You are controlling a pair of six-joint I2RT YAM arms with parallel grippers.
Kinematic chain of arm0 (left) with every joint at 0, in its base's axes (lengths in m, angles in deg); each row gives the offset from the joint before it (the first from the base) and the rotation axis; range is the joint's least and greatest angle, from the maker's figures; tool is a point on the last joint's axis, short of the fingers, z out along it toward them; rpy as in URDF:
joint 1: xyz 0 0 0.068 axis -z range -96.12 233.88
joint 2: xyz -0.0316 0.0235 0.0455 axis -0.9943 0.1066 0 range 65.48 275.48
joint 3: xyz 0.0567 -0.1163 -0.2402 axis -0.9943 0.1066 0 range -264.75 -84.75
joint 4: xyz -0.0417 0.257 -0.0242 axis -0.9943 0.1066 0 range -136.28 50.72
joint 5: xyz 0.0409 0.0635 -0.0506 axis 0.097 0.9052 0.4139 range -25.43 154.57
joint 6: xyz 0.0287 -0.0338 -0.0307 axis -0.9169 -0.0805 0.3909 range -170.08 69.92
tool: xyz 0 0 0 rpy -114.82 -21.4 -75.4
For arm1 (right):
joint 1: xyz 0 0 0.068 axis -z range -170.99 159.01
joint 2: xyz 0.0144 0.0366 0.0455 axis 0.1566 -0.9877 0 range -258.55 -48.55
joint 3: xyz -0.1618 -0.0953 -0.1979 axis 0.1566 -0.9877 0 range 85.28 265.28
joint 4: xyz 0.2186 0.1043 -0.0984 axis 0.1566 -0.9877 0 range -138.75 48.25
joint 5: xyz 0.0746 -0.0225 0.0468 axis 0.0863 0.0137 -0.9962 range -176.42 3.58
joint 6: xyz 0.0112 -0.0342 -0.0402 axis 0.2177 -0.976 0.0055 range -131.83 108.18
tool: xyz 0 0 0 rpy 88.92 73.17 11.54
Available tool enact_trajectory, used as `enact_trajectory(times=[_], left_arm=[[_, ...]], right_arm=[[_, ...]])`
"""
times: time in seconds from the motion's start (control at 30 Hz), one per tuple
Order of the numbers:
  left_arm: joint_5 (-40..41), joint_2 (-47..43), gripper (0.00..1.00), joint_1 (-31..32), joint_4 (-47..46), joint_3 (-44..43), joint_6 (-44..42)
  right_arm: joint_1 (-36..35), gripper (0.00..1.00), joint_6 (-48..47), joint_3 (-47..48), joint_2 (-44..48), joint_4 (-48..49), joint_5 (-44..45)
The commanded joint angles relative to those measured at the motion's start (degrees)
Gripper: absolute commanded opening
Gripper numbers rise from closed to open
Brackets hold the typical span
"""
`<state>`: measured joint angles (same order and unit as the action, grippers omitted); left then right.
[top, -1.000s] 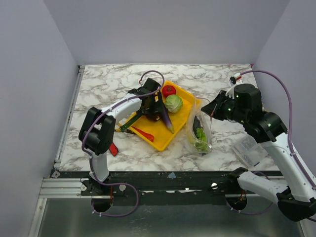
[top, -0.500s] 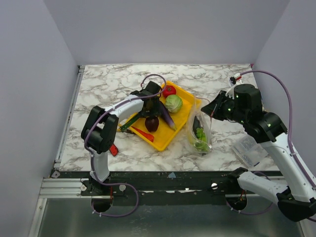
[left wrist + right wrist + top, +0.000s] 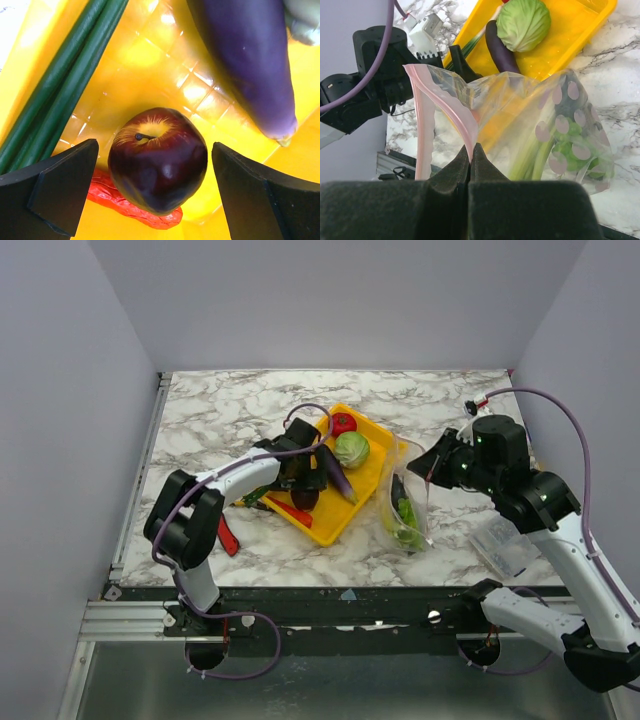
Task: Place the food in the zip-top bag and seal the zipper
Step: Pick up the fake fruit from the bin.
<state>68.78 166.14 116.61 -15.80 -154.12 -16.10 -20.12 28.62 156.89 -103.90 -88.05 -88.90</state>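
My left gripper (image 3: 157,197) is open around the dark red apple (image 3: 157,167), bottom middle. It is round and could roll away. My right gripper (image 3: 470,159) pinches the zip-top bag (image 3: 545,125).

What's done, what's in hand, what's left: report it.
Done: green vegetables sit in the bag, its mouth pinched by the right fingers. In hand: open left fingers straddle the dark-red fruit. Left: cabbage, tomato, eggplant, green onions, chili in the tray, then zipping.
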Motion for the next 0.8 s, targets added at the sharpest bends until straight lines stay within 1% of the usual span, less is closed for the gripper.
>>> enact_trajectory(times=[0.0,0.1,0.13,0.17,0.2,0.27,0.33,0.4,0.5,0.63,0.73,0.77], left_arm=[[-2.59,-2.09,0.98,0.89,-2.78,3.59,-1.02],[-3.52,-2.27,0.90,1.45,-4.06,5.28,-0.84],[-3.94,-2.28,0.87,1.54,-4.09,5.34,-0.97],[-4.15,-2.48,0.79,1.55,-4.04,5.15,-1.24],[-4.14,-3.01,0.68,1.55,-4.02,4.97,-1.59],[-6.70,-5.00,0.45,1.55,-3.90,4.79,-2.29],[-8.79,-8.08,0.34,1.54,-4.09,4.94,-3.01],[-11.32,-11.52,0.25,1.54,-3.92,4.92,-3.37],[-16.87,-18.27,0.18,1.55,-4.86,4.83,-3.52],[-26.95,-28.41,0.13,1.55,-11.33,5.48,-2.07],[-34.78,-34.87,0.11,1.96,-21.53,6.64,1.39],[-37.05,-37.01,0.11,2.30,-26.19,7.29,2.74]], right_arm=[[0.25,0.01,0.25,-0.94,1.35,0.91,-0.53],[0.28,0.01,0.19,-1.19,1.36,0.90,-0.33],[0.30,0.01,0.16,-1.27,1.33,0.99,-0.35],[0.28,0.01,0.16,-1.28,1.22,1.03,-0.47],[0.31,0.01,0.22,-1.38,1.19,1.06,-0.58],[0.27,0.01,0.18,-1.37,1.13,1.24,-0.60],[0.29,0.01,0.16,-1.15,1.09,1.30,-0.60],[0.34,0.01,0.16,-0.57,0.81,1.30,-0.68],[0.27,0.01,0.01,0.73,0.13,1.38,-1.11],[0.23,0.01,0.14,2.25,-0.52,1.63,-2.11],[0.26,0.01,0.61,3.67,-1.67,2.02,-3.42],[0.30,0.01,0.71,4.22,-1.92,2.16,-3.96]])
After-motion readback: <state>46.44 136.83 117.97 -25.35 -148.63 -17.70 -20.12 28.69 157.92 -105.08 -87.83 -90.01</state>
